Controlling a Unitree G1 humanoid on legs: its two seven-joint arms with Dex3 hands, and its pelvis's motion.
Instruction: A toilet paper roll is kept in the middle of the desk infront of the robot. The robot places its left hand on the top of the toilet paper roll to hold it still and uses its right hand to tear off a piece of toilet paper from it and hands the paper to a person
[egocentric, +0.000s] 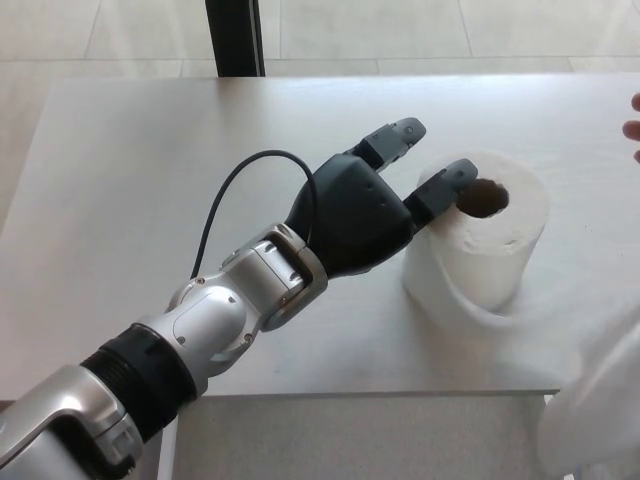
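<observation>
On the pale matte desk (150, 150), the white toilet paper roll (485, 245) stands upright mid-desk, soft, cylindrical, dark core hole up. Left hand (365, 205), glossy black, sits just beside the roll's left, fingers (445, 185) spread, one tip touching the top rim, holding nothing. Blurred white sheet (590, 400) trails right of the roll, cut off. Right hand not visible.

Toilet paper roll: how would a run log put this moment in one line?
left robot hand: open, fingertip on toilet paper roll | paper sheet: pulled toward lower right | right robot hand: not in view | person's hand: at right edge
</observation>
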